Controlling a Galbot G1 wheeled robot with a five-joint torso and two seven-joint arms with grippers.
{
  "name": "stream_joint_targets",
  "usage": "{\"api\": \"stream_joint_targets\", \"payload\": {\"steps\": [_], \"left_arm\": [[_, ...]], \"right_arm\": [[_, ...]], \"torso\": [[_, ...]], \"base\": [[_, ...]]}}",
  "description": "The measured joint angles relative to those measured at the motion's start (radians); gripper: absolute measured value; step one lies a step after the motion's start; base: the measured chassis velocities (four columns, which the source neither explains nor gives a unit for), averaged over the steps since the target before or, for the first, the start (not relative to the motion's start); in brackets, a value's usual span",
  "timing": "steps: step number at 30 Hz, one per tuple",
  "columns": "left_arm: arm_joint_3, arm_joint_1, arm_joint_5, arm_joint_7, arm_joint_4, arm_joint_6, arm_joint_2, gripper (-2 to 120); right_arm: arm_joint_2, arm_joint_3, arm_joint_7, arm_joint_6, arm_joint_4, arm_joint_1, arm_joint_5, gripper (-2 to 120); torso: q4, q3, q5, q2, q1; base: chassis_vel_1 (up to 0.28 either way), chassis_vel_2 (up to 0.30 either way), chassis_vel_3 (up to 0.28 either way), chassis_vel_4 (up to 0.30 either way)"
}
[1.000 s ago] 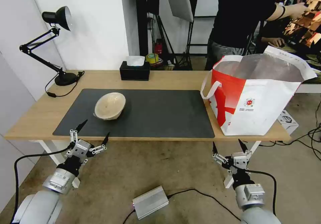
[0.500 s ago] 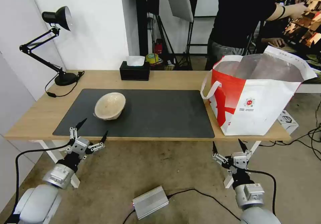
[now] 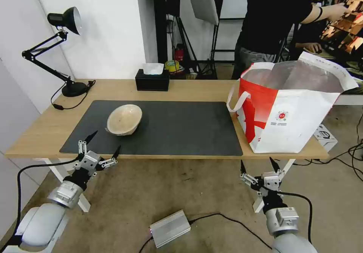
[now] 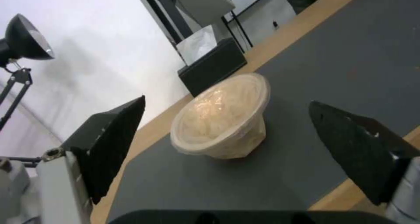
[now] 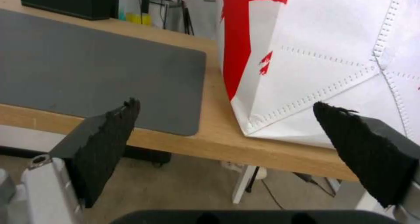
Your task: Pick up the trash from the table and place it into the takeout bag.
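We see the left gripper [image 3: 103, 143] raised at the near edge of the long light-wood table [image 3: 196, 88], its silver forearm slanting up from low at our left side. Its two black pointed fingers [image 4: 111, 142] are spread wide and hold nothing. Just beyond those fingertips, a little toward the right gripper's side, the shallow beige paper-like bowl [image 3: 124, 119] sits tilted on the big dark grey mat [image 3: 181, 128]; in the left wrist view the same bowl [image 4: 223, 117] lies between the two fingers but farther off, not touched by either. Past the bowl from this gripper stands the black tissue box [image 3: 152, 79], and off to its outer side the black desk lamp [image 3: 56, 49].

The right gripper [image 3: 259, 165] hangs below the table's front edge, its arm rising almost straight from beneath, fingers [image 5: 363, 148] likewise spread wide and empty. Right above and ahead of it stands the large boxy white and red takeout bag [image 3: 291, 109] with silver foil lining, its mouth open, resting on the table's end apart from the mat.
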Motion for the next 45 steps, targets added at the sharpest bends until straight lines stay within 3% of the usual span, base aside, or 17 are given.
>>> {"api": "stream_joint_targets", "payload": {"steps": [24, 45], "left_arm": [[0.071, -0.098, -0.005, 0.006, 0.026, 0.025, 0.126, 100], [0.113, -0.136, -0.006, 0.012, 0.080, 0.025, 0.188, 100]], "right_arm": [[0.026, -0.003, -0.002, -0.001, -0.002, 0.005, -0.006, 100], [0.037, -0.014, -0.004, -0.002, -0.006, 0.007, -0.016, 100]], "torso": [[-0.0001, 0.000, 0.0000, 0.000, 0.000], [0.0000, 0.000, 0.0000, 0.000, 0.000]], "base": [[0.000, 0.000, 0.000, 0.000], [0.000, 0.000, 0.000, 0.000]]}}
